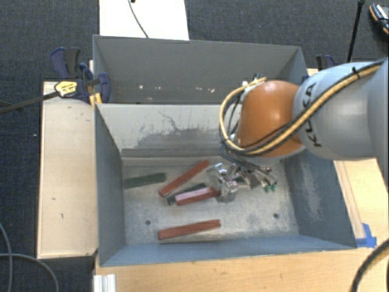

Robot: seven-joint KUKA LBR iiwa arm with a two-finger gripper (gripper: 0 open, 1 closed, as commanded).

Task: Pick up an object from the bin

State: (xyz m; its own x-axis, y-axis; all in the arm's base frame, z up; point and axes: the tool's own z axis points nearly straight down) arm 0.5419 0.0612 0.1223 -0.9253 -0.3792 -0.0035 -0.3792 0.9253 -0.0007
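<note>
Orange wrist cover half-hides our gripper, we can't tell if it's open, and bunched red bars at 9 o'clock might snag.

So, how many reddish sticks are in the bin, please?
3: the front stick, the slanting stick mid-floor, and the pinkish stick beside it, by the claw; the arm may hide others.
</note>
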